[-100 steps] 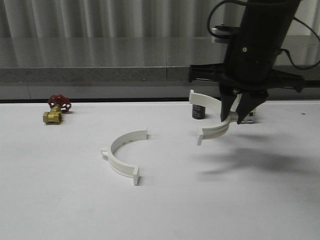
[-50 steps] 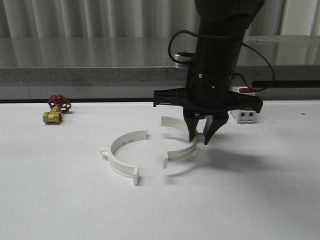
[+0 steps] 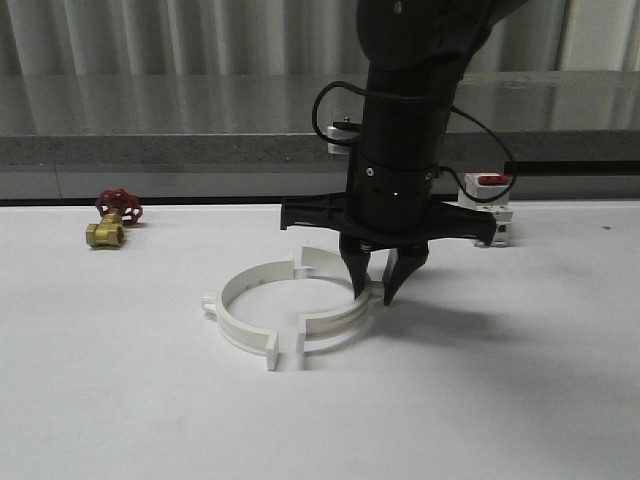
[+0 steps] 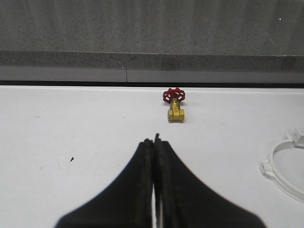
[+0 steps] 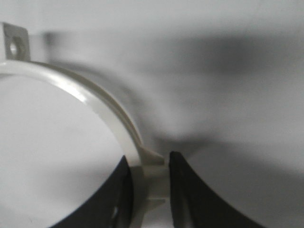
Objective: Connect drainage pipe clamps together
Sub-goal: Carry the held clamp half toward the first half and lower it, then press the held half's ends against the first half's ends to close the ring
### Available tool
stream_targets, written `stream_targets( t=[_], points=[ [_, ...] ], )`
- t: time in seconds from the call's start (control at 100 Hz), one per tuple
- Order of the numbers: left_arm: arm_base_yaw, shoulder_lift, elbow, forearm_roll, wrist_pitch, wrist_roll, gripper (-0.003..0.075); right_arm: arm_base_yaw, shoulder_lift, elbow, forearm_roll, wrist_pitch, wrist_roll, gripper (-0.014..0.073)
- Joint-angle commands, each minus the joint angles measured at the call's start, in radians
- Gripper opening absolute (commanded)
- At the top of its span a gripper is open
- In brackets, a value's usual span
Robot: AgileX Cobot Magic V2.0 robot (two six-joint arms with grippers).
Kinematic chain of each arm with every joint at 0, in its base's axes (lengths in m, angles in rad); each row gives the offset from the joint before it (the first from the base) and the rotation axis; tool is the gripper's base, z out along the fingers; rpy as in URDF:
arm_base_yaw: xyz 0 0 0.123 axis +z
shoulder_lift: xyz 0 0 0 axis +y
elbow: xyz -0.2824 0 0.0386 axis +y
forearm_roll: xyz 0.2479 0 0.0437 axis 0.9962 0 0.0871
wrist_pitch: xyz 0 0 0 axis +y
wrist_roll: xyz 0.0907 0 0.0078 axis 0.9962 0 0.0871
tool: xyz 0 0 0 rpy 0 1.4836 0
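Note:
Two white half-ring drainage pipe clamps lie on the white table [image 3: 470, 400]. The left clamp half [image 3: 230, 312] rests flat, and its edge also shows in the left wrist view as the left clamp half [image 4: 285, 167]. My right gripper [image 3: 375, 297] is shut on the right clamp half [image 3: 338, 320] at its outer lug, holding it against the left half so the two form a near ring with a small gap at the front tabs. In the right wrist view the right clamp half [image 5: 95, 99] runs between the fingers of my right gripper [image 5: 148, 159]. My left gripper [image 4: 155, 141] is shut and holds nothing.
A brass valve with a red handle [image 3: 112, 220] sits at the far left of the table, also seen as the brass valve [image 4: 175, 107] ahead of the left gripper. A white breaker with a red switch [image 3: 490, 208] stands behind the right arm. A grey ledge [image 3: 160, 150] runs along the back.
My right gripper has carried the right clamp half leftward and down from the back right of the table until it sits next to the left clamp half. The left half has not moved.

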Motion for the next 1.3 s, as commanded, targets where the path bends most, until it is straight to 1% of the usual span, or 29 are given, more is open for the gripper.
stream_targets(
  t=[0.0,0.41,1.29],
  points=[
    [0.003,0.005,-0.030,-0.001,-0.078,0.001,-0.0020,0.002,-0.058,-0.033,-0.020,-0.031,0.006,0.0097],
    [0.003,0.005,-0.030,-0.001,-0.078,0.001,-0.0020,0.008,-0.058,-0.033,-0.021,-0.040,0.031,0.0097],
    [0.003,0.005,-0.030,-0.001,-0.078,0.001,-0.0020,0.028,-0.058,-0.033,-0.021,-0.043,0.041,0.0097]
  ],
)
